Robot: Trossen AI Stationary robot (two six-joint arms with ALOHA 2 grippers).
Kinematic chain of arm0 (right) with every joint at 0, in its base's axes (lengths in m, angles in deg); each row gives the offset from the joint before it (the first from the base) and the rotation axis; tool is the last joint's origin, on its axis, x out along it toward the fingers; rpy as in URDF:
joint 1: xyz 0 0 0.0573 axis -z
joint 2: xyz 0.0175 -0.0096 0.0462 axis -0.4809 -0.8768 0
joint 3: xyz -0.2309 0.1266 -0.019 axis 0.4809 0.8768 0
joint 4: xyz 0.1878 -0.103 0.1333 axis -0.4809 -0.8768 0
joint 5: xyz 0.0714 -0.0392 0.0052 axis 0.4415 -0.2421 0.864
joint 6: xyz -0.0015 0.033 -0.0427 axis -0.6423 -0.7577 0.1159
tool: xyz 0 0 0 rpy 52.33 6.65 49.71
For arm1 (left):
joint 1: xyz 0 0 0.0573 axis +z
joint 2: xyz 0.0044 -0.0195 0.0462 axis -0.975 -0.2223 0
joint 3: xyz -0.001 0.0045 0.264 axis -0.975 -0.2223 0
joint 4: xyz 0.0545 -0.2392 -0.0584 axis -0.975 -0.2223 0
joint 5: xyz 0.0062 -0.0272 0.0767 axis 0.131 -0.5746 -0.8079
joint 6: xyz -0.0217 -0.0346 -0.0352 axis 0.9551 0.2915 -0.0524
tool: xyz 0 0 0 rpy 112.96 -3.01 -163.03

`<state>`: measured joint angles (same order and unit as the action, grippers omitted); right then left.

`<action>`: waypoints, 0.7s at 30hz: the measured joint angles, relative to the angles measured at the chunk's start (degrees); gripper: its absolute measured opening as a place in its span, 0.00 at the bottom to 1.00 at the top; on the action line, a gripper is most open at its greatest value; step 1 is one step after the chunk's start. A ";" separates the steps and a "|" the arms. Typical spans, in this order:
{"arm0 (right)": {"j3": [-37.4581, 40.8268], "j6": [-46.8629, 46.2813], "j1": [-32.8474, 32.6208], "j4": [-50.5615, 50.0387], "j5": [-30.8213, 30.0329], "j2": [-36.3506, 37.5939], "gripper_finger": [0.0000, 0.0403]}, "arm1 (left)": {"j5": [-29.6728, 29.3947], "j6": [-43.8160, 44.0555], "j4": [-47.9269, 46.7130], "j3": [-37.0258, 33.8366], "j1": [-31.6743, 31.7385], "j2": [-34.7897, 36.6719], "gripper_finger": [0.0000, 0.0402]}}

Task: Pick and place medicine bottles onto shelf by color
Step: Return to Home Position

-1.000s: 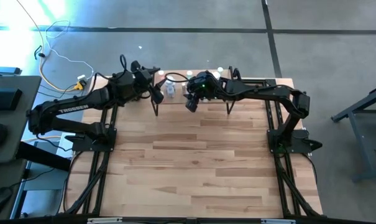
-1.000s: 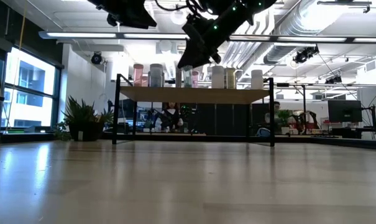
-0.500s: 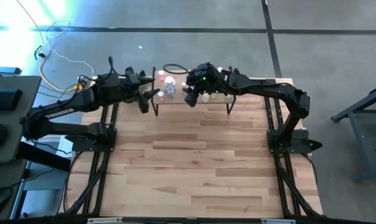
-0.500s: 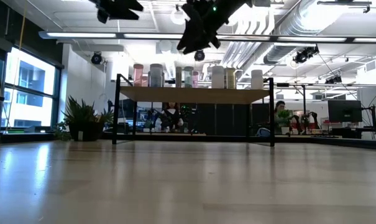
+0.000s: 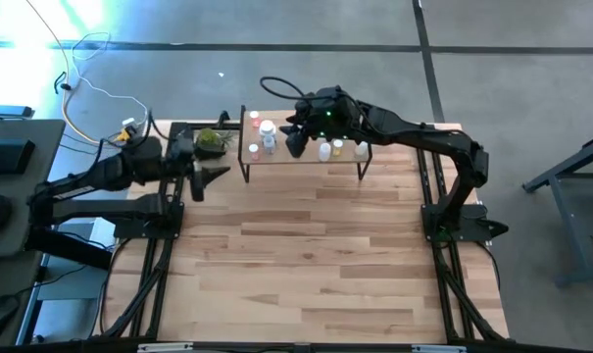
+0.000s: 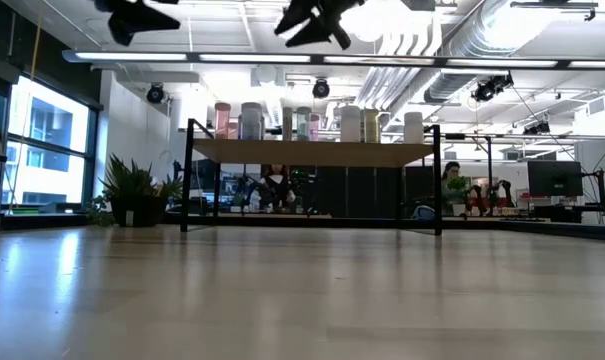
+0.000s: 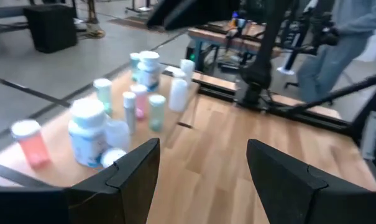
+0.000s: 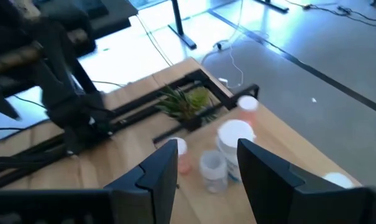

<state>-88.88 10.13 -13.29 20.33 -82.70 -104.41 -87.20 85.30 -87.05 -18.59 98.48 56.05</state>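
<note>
Now the medicine bottles (image 6: 350, 123) all stand upright in a row on the shelf (image 6: 312, 152), none lying on the desk (image 5: 306, 255) around it. Pinkish ones sit toward the shelf's left end, a wide white jar (image 7: 88, 130) close by them, small green-tinted vials near the middle, and plain white bottles toward the right end.

Above the shelf hangs the right gripper (image 5: 294, 137), over the left-middle part of the row and well clear of the bottle caps. Its fingers are spread apart with nothing between them.

Off the shelf's left end stands a small leafy plant (image 5: 212, 142), apart from the bottles. The left gripper (image 5: 200, 181) hangs just beyond that plant, to the left of the shelf and nearer the front of the desk than the shelf is. It too is raised higher than the bottles, fingers parted and empty.

Beyond the shelf, in the room behind the desk, a person (image 6: 450, 185) is seated among other benches.
</note>
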 joint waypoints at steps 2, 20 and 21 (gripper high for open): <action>-0.85 0.01 -0.71 0.00 -0.01 0.00 0.39 | -0.06 0.84 0.52 -2.89 -1.55 2.86 0.57; -1.33 -4.49 -9.39 -1.10 -5.26 0.47 0.39 | 0.17 3.68 6.40 -24.38 -11.35 25.07 0.57; -1.29 -4.86 -9.63 -1.96 -5.54 0.93 0.39 | 0.17 3.68 6.52 -25.45 -11.35 25.87 0.57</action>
<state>-90.17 5.27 -22.91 18.37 -88.23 -103.48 -87.03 88.99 -80.53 -44.05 87.13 81.91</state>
